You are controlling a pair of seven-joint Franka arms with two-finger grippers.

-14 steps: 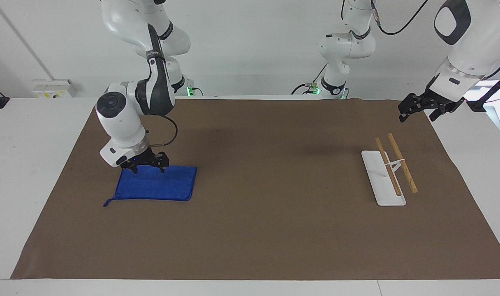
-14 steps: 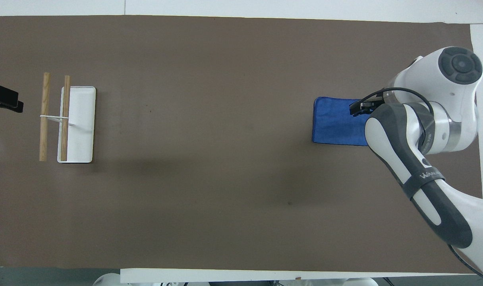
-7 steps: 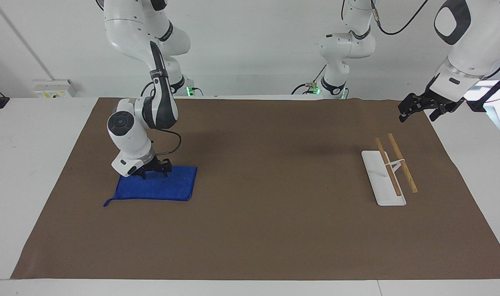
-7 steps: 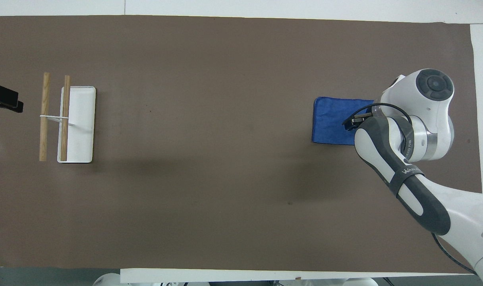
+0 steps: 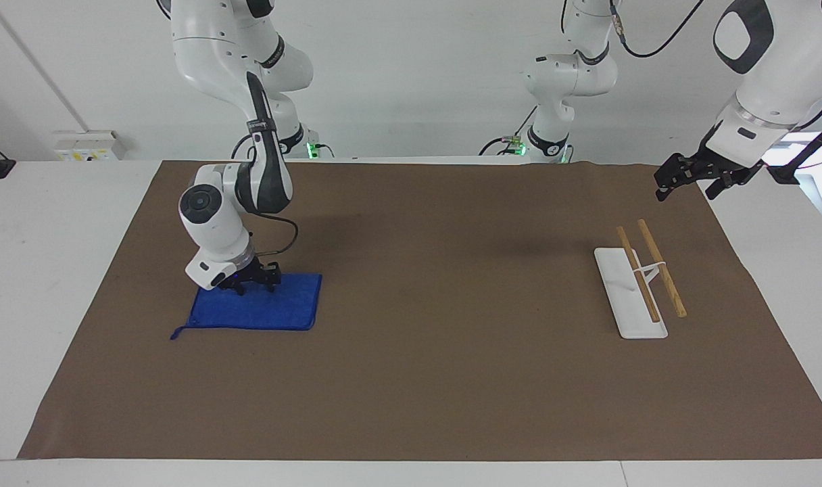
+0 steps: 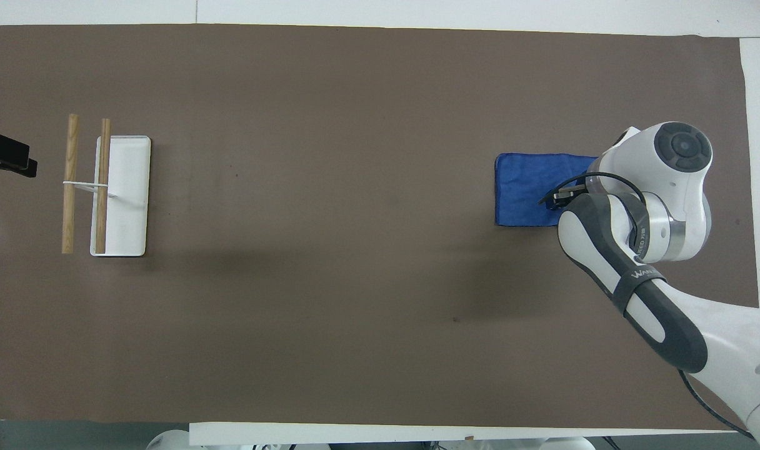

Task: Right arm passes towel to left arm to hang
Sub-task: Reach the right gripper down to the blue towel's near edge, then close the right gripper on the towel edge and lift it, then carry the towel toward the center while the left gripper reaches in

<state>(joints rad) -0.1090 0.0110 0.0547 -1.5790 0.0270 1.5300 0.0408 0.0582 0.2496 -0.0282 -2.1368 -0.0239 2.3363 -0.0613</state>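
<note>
The blue towel (image 5: 276,311) lies flat on the brown mat toward the right arm's end of the table, its thin loop (image 5: 176,333) trailing from one corner. It also shows in the overhead view (image 6: 524,190), partly covered by the right arm. My right gripper (image 5: 254,285), with its blue light, is down on the towel's edge nearest the robots. In the overhead view the wrist hides it. My left gripper (image 5: 685,191) waits open and empty in the air at the left arm's end, above the mat's edge, and its tip shows in the overhead view (image 6: 8,161).
A white rack (image 5: 631,297) with two wooden rods stands toward the left arm's end of the table, also in the overhead view (image 6: 124,194). The brown mat (image 5: 451,352) covers most of the white table.
My right gripper has come down and turned onto the towel's edge nearest the robots. The towel's near corner has shifted slightly. The left arm has not moved.
</note>
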